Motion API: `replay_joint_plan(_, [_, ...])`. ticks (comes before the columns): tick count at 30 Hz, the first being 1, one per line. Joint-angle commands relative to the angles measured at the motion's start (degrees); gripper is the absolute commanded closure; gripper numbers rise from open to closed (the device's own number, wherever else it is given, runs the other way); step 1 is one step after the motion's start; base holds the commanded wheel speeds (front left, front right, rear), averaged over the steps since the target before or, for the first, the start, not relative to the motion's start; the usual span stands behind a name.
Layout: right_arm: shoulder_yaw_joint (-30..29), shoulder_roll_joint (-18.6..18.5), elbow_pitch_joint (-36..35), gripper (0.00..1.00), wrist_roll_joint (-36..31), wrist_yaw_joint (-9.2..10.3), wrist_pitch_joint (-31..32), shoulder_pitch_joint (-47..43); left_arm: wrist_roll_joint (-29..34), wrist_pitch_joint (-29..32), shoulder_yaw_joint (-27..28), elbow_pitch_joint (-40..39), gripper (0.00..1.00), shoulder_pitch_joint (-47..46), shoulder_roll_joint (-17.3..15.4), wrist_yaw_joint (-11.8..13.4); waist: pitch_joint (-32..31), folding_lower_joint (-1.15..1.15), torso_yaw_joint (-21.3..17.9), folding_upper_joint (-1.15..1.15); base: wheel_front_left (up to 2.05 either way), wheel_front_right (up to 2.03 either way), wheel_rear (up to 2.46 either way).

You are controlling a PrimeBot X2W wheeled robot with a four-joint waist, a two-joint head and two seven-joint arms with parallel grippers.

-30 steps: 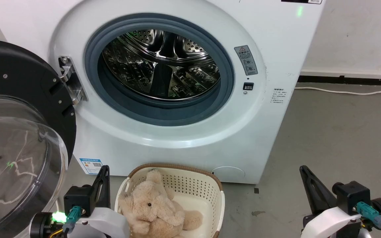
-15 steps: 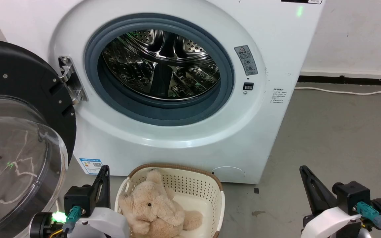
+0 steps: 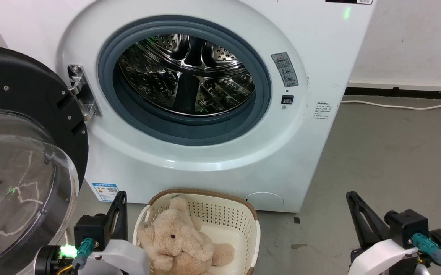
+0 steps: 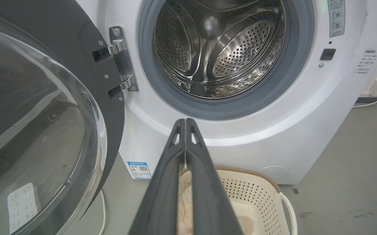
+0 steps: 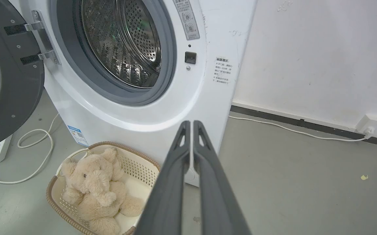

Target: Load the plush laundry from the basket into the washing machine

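1. Grey concrete floor under a white wall, with a white cable trailing along the skirting to a socket
2. On the left gripper: jaws pressed flat together tip to tip, gripping nothing; low down just left of the basket, aimed at the front of the washing machine
3. On the right gripper: same closed, empty jaws; off to the right over bare floor, well apart from the basket
4. Next outward, that basket: oval, cream, perforated sides, brown woven-look rim, standing on the floor close in front of the machine's foot
5. Inside it, the beige teddy bear: slumped toward the left wall of the basket, head up, dark bead eye facing out, touched by neither gripper
6. Above that, the grey door ring and the shiny perforated drum, with no laundry to be seen inside
7. Wide open on the left, the black-framed glass door, leaving the opening free
8. Progress, as a judgement: barely begun. Done so far: door open, basket in reach. Left to do: open a gripper, reach down into the basket, close on the bear, lift it over the rim and the door ring, let go inside the drum
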State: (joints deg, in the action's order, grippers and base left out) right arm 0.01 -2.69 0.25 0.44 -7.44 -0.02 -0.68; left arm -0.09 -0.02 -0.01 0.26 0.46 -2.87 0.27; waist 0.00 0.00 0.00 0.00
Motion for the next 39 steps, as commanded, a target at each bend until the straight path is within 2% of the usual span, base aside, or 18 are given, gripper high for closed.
replay_joint_plan(1, [0.00,0.00,0.03,0.00,0.02,0.00,0.01,-0.01,-0.01,-0.01,-0.04,0.02,0.00,0.00,0.00,0.03,0.00,0.00,0.00,0.00,0.00,0.00,0.00])
replay_joint_plan(22, [0.32,-0.03,0.82,0.00,3.61,-0.01,-2.25,-0.55,-3.25,-2.24,-1.43,0.91,0.00,0.10,-0.02,-0.14,0.79,0.00,0.25,0.00,0.00,0.00,0.00])
replay_joint_plan(39, [-0.43,-0.05,0.14,0.00,6.55,-0.01,-4.29,0.43,-7.15,0.58,-2.90,8.59,0.00,-5.75,-0.32,-0.18,5.73,0.00,-0.89,0.00,0.00,0.00,0.00])
